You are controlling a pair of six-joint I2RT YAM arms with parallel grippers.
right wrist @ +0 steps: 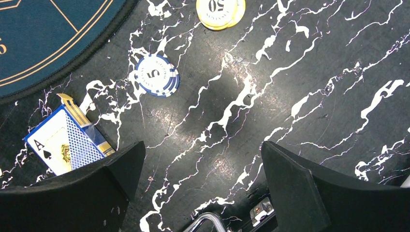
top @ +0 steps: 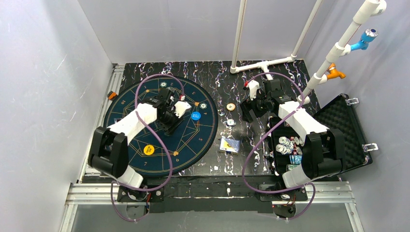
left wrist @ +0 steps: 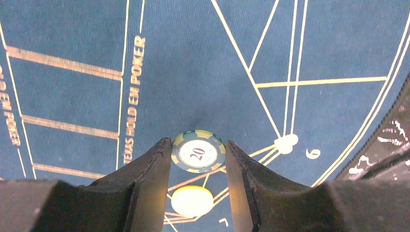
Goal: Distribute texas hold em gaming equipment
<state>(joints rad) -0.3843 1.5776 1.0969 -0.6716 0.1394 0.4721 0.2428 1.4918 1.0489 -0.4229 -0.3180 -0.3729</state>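
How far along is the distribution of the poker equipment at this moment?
Done: blue disc and yellow disc lie on the mat. In hand: the left gripper pinches a 20 chip. Left, off the mat: the 5 chip, 50 chip, card pack and case chips.

The top camera looks steeply down from above and behind the arms (bases at 6 o'clock) and takes in the whole table (top: pixel 212 79). The left wrist camera hangs well above the blue mat (left wrist: pixel 193 72), its fingers (left wrist: pixel 145 183) flanking a chip (left wrist: pixel 198 153). The right wrist camera rides over the table, with the mat's edge at 10 o'clock. Its card pack (right wrist: pixel 67 140) is probably the one the top view shows mid-table.
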